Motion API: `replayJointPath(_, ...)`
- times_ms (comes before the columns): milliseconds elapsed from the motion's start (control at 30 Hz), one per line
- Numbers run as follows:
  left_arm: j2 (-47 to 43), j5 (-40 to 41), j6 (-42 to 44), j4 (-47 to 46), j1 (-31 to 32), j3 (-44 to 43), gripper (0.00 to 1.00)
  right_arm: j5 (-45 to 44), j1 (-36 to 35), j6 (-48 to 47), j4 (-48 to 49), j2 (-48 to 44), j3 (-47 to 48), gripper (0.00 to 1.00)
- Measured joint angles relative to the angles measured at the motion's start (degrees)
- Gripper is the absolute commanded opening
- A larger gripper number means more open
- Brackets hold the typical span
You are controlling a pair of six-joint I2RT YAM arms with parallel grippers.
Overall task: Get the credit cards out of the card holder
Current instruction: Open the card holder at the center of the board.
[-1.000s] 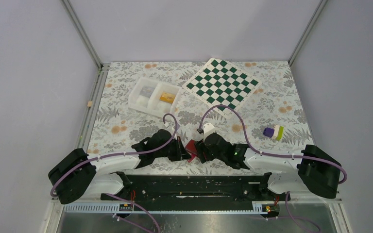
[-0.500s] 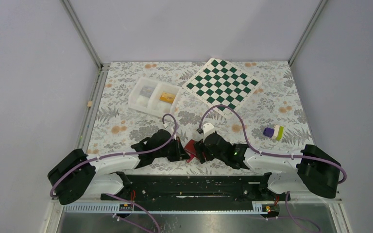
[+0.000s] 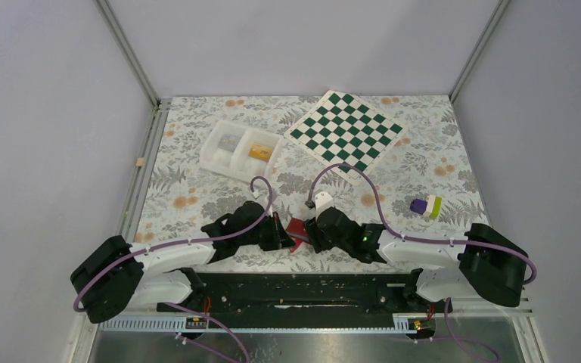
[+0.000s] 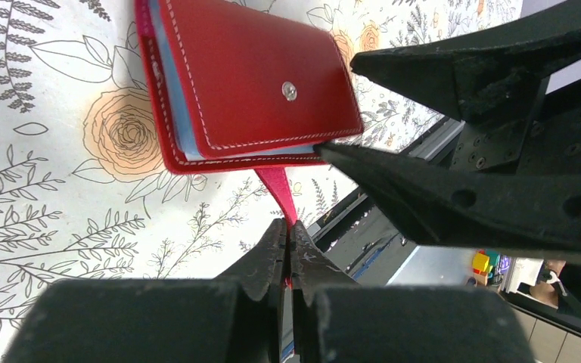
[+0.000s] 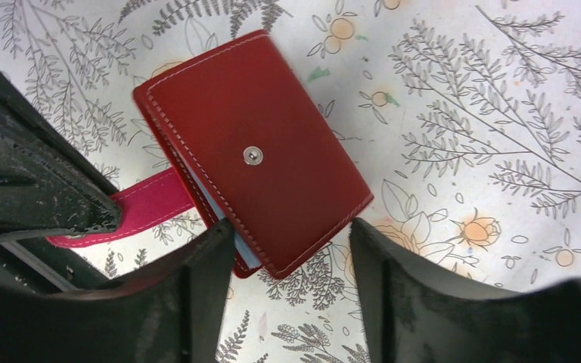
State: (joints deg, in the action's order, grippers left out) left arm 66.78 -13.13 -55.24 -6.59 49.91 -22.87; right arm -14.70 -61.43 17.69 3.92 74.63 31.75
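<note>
left hand [image 4: 287, 227] pinches the tab [image 4: 275, 187] of the card holder [image 4: 250, 76], right hand [image 5: 289, 224] spread at its corner.
card holder lies folded shut on the floral worktop [image 3: 197, 189] at the near edge, between the two hands, snap stud up, pale blue inside showing only along two edges. left hand's fingers are pressed together on the red tab, which sticks out from under the holder. right hand's fingers stand apart either side of the holder's near corner: one fingertip [image 5: 223, 231] touches the edge by the blue lining, the other is just beside the holder, not touching. cards inside can't be seen. one orange-yellow credit card [image 3: 257, 151] lies in the right compartment of the white tray [image 3: 215, 155], well apart; contents of the left compartment too small to tell.
</note>
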Motion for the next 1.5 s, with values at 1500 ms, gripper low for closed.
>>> replayJointPath(1500,-2.0,1.9,1.7,2.2,-1.6,5.5,0.0,-0.3,4.4,1.4,1.2,5.4,5.6,0.28)
